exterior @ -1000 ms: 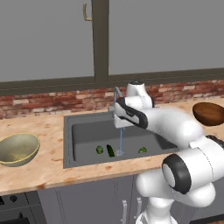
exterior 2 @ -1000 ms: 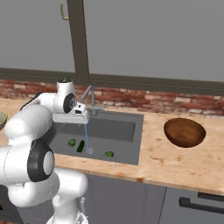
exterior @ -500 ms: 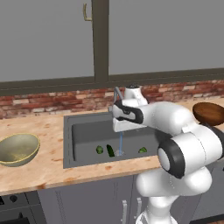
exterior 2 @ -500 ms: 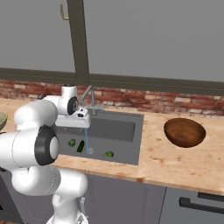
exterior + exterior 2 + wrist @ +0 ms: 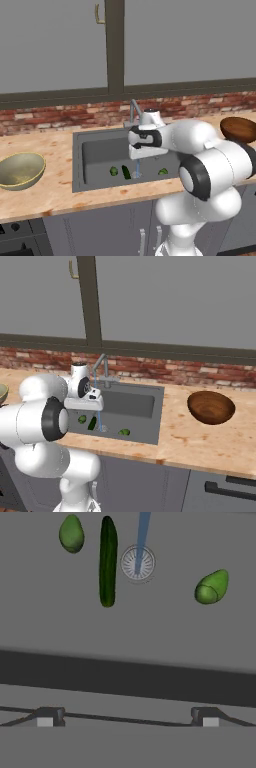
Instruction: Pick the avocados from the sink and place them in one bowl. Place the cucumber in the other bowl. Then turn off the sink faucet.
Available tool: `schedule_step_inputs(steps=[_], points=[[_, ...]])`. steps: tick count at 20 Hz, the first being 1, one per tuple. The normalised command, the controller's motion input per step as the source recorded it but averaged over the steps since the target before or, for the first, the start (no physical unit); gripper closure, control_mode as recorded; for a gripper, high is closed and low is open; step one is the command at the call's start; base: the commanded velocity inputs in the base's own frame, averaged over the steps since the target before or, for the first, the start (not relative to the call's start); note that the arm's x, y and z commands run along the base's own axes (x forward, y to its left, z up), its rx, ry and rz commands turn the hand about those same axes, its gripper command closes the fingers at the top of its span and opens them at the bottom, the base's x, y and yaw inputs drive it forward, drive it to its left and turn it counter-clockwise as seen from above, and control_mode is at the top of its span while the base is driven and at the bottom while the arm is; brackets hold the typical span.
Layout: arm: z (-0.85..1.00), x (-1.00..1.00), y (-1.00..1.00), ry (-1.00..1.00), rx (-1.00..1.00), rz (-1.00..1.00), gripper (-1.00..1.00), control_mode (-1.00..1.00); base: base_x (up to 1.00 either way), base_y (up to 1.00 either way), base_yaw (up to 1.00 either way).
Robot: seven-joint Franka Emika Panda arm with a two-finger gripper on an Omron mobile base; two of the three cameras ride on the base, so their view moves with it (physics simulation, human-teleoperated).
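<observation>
From the left base view we saw the end effector poised over the sink, pointing down, with the sink faucet rising just behind it and a thin stream of water falling to the basin floor. On that floor lay one avocado and the cucumber side by side, and a second avocado on the far side of the stream. The olive-yellow bowl sat on the bench to the left of the sink, the brown bowl to the right. From the right base view we found the end effector above the basin's left part, the cucumber and both avocados below it, and the brown bowl well apart on the bench. In the hand view the two fingertips stood wide apart with nothing between them; beyond them the cucumber lay just beside the drain, between the two avocados.
</observation>
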Motion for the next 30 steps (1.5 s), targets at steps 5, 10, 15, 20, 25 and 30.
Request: schedule_step_inputs(steps=[5, 10, 15, 20, 25, 30], points=[[-0.33, 0.00, 0.20, 0.00, 0.00, 0.00, -1.00, -1.00, 0.00, 0.00, 0.00], [-0.24, 0.00, 0.30, 0.00, -0.01, 0.00, -1.00, -1.00, 0.00, 0.00, 0.00], [-0.26, 0.01, 0.10, 0.00, 0.00, 0.00, -1.00, -1.00, 0.00, 0.00, 0.00], [-0.22, 0.11, 0.00, 0.00, 0.00, 0.00, -1.00, -1.00, 0.00, 0.00, 0.00], [-0.17, 0.22, 0.00, 0.00, 0.00, 0.00, -1.00, -1.00, 0.00, 0.00, 0.00], [-0.20, 0.32, 0.00, 0.00, 0.00, 0.00, -1.00, -1.00, 0.00, 0.00, 0.00]])
